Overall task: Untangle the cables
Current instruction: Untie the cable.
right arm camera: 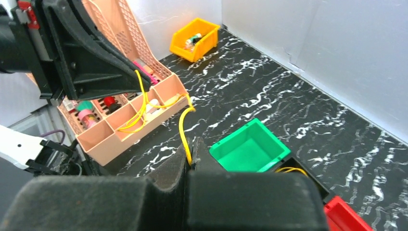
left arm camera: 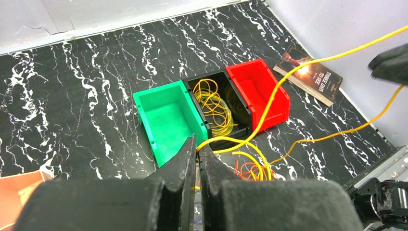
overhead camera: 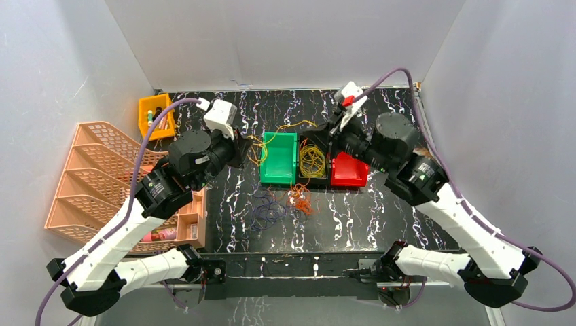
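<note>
Closest to the lens in the left wrist view: left gripper (left arm camera: 197, 146), fingers pinched together on a yellow cable (right arm camera: 181, 127). Same in the right wrist view: right gripper (right arm camera: 193, 147), fully closed on that yellow strand, both held above the table (overhead camera: 380, 217). From the left fingers, yellow wire drawn up and to the right toward the right gripper, with further slack looping down near the bins.

Mid-table, three bins side by side, touching:
- Green bin (overhead camera: 278, 163), on the left, nothing inside.
- Black bin (left arm camera: 239, 101), in the middle, holding a yellow coil (left arm camera: 216, 108) of thin loops.
- Red bin (left arm camera: 257, 89), on the right, nothing inside.

Just near of the bins, loose on the tabletop: orange cables (overhead camera: 300, 198) in a small tangle, and left of them dark cables (overhead camera: 267, 209) in a flat bunch, the two close together.

Far left corner: yellow bin (right arm camera: 195, 38) with a few small items, too small to name. Along the left wall, peach file rack (overhead camera: 81, 170); beside it a peach divided tray (right arm camera: 115, 139) with pink and red cylinders in its compartments. Yellow loops seen against that tray, inside or hanging above it, cannot tell.

Far right, by the wall: a book (left arm camera: 310, 72) lying flat.
</note>
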Controlling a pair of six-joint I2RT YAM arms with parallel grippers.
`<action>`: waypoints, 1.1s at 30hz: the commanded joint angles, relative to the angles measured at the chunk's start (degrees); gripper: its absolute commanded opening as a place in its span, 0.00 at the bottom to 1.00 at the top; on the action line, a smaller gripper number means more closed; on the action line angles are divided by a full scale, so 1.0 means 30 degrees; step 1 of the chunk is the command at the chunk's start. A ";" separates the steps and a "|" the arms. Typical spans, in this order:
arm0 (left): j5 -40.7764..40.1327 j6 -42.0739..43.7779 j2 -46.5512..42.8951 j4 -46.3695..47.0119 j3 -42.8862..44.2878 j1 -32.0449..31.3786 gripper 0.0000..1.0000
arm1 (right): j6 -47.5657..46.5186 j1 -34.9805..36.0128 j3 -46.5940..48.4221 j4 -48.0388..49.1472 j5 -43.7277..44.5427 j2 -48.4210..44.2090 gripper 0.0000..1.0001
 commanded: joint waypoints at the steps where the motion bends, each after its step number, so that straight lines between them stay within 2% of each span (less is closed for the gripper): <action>1: -0.0029 -0.0070 -0.0151 0.0875 0.0032 -0.0007 0.01 | -0.2315 0.0024 0.5183 -0.3038 0.1564 0.1014 0.00; 4: 0.0073 0.0044 0.0018 0.0941 0.0006 -0.0017 0.00 | -0.2885 0.0027 0.6364 -0.2742 0.1759 0.1020 0.00; 8: 0.0007 -0.0080 -0.0105 0.1176 -0.0313 -0.0022 0.00 | -0.1884 0.0034 0.3162 -0.1254 0.1006 0.0267 0.00; 11: -0.0144 -0.0184 -0.0271 0.1264 -0.0457 -0.0022 0.00 | -0.1497 0.0027 0.1653 -0.1305 0.0192 0.0239 0.00; 13: -0.0228 -0.0139 -0.0302 0.1246 -0.0444 -0.0024 0.00 | -0.2006 0.0027 0.2453 -0.1864 0.0357 0.0369 0.00; 18: -0.0233 0.0133 -0.0120 0.1216 -0.0343 -0.0017 0.00 | -0.4013 0.0031 0.8099 -0.3315 0.2195 0.1253 0.00; 20: -0.0124 0.0091 -0.0112 0.1329 -0.0395 -0.0022 0.00 | -0.4277 0.0029 0.9069 -0.3062 0.2204 0.1298 0.00; 33: 0.0567 0.0140 0.0389 0.1646 -0.0725 -0.0013 0.00 | -0.4307 0.0030 0.6270 -0.2067 0.3462 0.0530 0.00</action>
